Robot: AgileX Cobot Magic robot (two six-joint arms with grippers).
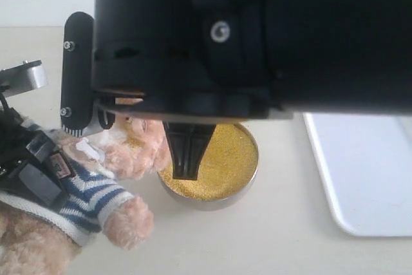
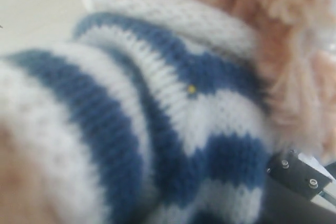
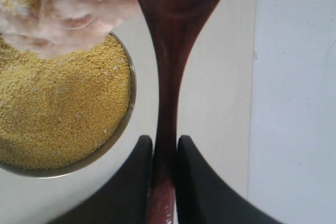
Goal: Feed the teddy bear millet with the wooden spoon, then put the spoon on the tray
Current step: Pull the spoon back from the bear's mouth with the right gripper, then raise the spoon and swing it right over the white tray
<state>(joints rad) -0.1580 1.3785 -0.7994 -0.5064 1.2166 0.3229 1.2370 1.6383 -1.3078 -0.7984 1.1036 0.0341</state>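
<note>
The teddy bear [image 1: 96, 198] lies at the left in its blue-and-white striped shirt [image 2: 173, 77]. My left gripper [image 1: 35, 172] is closed around its body, black fingers pressed into the shirt. The round metal bowl [image 1: 212, 203] of golden millet [image 1: 225, 159] stands just right of the bear. My right gripper [image 3: 164, 142] is shut on the handle of the dark wooden spoon [image 3: 170, 77]. The spoon's oval end reaches up beside the bear's fluffy face [image 3: 58, 9], which carries some yellow grains. In the exterior view the right gripper [image 1: 187, 159] hangs over the millet and the spoon is hidden.
The white tray [image 1: 367, 172] lies flat at the right, apart from the bowl. The right arm's large black body [image 1: 257, 30] blocks the upper exterior view. Bare tabletop [image 1: 257, 243] lies in front.
</note>
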